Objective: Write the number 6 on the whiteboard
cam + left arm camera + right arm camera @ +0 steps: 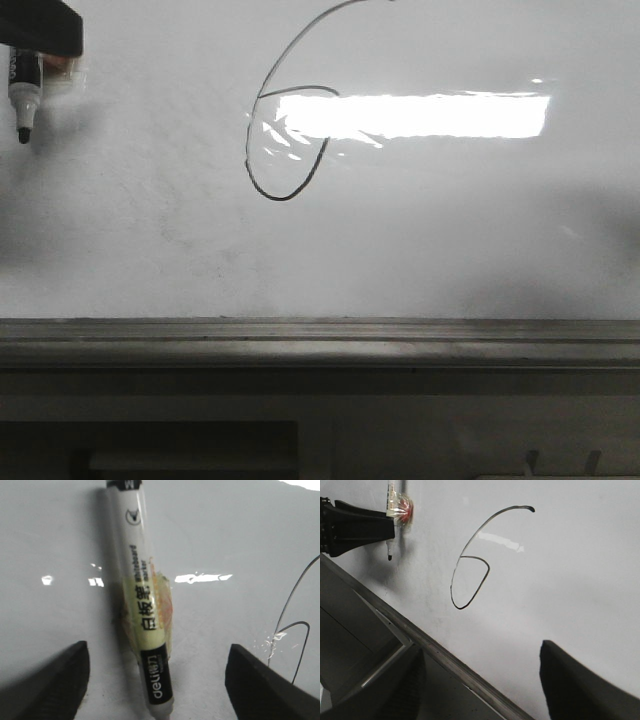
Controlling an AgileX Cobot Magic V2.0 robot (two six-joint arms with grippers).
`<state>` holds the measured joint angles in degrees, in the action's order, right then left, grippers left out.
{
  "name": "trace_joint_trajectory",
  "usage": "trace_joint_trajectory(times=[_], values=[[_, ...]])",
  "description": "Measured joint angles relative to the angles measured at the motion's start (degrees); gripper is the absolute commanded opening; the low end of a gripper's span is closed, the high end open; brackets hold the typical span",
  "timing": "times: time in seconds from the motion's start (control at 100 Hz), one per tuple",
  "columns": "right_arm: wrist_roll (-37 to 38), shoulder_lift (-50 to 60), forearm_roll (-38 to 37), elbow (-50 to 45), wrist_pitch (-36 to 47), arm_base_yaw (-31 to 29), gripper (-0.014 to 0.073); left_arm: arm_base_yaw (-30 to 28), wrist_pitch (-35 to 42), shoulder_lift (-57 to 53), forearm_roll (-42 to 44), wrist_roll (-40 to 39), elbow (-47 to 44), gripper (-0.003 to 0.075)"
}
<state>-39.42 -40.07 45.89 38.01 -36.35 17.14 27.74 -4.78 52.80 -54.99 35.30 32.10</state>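
Note:
The number 6 [248, 150] is a thin black line on the whiteboard [450, 230]: an oval loop with a tail curving up to the right. It also shows in the right wrist view [452, 582], and part of it in the left wrist view [289, 600]. My left gripper [40, 30] is at the board's upper left, well left of the 6. A white taped marker [24, 95] hangs on the board beneath it, tip down. In the left wrist view the marker [145, 610] runs between the jaws, which stand wide apart without touching it. My right gripper [485, 680] is open and empty by the ledge.
A grey metal ledge [320, 340] runs along the board's lower edge, with dark structure below it. A bright rectangular light glare [410, 115] lies across the loop of the 6 and to its right. Faint grey smudges mark the board.

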Motion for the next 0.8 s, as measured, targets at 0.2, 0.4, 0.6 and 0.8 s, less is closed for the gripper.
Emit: trace_joint_trajectory(times=[0.2, 0.4, 0.6, 0.8], values=[[0.0, 0.0, 0.0, 0.0, 0.4, 0.0, 0.0398, 0.0, -1.6, -10.0, 9.0, 0.0, 0.0, 0.0536], [0.0, 1.4, 0.0, -0.5, 1.4, 0.0, 0.0015, 0.0, -10.9, -21.1, 19.4, 0.0, 0.0, 0.0242], [-2.4, 11.1, 0.4, -6.9, 7.0, 0.0, -0.0065, 0.0, -16.2, -31.2, 23.2, 0.3, -2.8, -0.0020], [-5.4, 25.9, 0.5, -16.7, 13.0, 0.0, -0.0065, 0.0, -12.5, -42.4, 21.2, 0.3, -11.7, -0.0020]])
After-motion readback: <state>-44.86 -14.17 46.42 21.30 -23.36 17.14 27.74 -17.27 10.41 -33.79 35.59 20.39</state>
